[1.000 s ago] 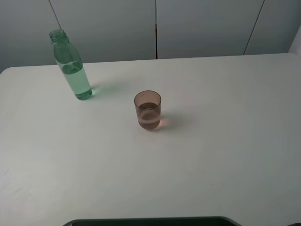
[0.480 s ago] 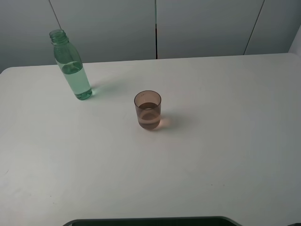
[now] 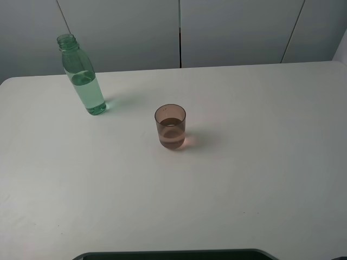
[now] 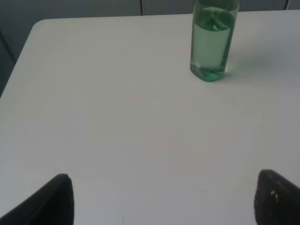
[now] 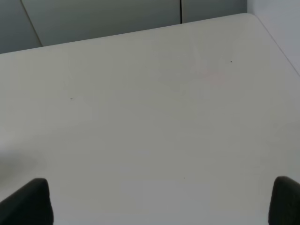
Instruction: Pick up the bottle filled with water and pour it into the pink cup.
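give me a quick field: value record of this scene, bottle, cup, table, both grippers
bottle: upright, uncapped, green-tinted, partly filled, far left of the table
pink cup: upright near the table's middle, some liquid inside, apart from the bottle
table: white
left gripper: open, empty, bottle ahead of it
right gripper: open, empty, over bare table
contact: neither gripper touches anything
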Robot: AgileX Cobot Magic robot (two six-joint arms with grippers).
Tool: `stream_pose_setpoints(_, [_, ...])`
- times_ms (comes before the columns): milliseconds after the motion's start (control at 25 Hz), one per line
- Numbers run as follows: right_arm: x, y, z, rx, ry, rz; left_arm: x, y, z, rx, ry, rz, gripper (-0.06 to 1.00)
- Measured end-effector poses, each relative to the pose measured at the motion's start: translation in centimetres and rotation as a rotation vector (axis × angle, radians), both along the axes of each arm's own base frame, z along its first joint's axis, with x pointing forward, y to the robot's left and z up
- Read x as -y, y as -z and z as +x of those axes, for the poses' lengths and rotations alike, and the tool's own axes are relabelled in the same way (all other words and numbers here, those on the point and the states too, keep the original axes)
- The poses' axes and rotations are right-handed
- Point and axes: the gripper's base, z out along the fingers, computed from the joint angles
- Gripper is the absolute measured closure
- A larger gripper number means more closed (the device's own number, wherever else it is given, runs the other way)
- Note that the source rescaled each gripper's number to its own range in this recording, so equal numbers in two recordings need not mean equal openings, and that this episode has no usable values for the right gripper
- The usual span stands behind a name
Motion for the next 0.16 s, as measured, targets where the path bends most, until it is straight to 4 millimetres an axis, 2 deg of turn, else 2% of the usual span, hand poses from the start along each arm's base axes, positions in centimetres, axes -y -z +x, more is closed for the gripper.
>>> stream_pose_setpoints(160, [0.00, 0.00, 0.00, 0.000, 0.000, 0.000, 0.00, 0.00, 0.00, 0.000, 0.000, 0.000, 0.00])
